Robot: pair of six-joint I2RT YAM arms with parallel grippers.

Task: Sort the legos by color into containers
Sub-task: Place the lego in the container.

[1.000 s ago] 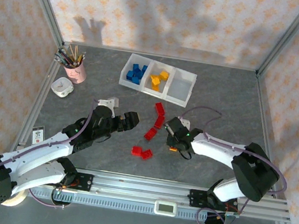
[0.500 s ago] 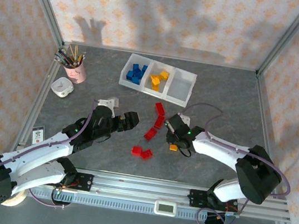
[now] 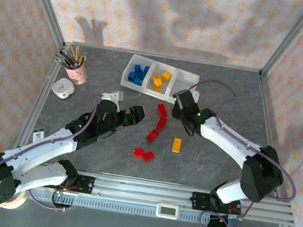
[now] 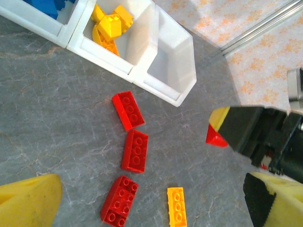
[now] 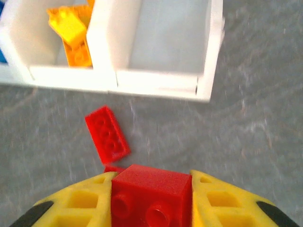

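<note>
My right gripper point(image 3: 178, 107) is shut on a red lego point(image 5: 151, 194) and hangs just in front of the containers point(image 3: 183, 102), a white tray of three joined bins. Blue legos point(image 3: 138, 74) lie in the left bin and yellow ones point(image 3: 161, 80) in the middle bin. The right bin point(image 5: 161, 33) shows a bare white floor. On the table lie several red legos point(image 3: 161, 123) and one orange lego point(image 3: 176, 145). My left gripper point(image 3: 137, 114) stands open to their left, its view looking down on the red legos point(image 4: 135, 150) and the orange one point(image 4: 176, 206).
A pink cup of pencils point(image 3: 77, 68) and a small white round object point(image 3: 63, 88) stand at the back left. A small card point(image 3: 38, 136) lies by the left edge. Metal frame posts and patterned walls close in the table.
My right gripper rose from beside the orange lego and moved back toward the tray with the red lego. The orange lego stays on the table. My left arm edged slightly upward.
</note>
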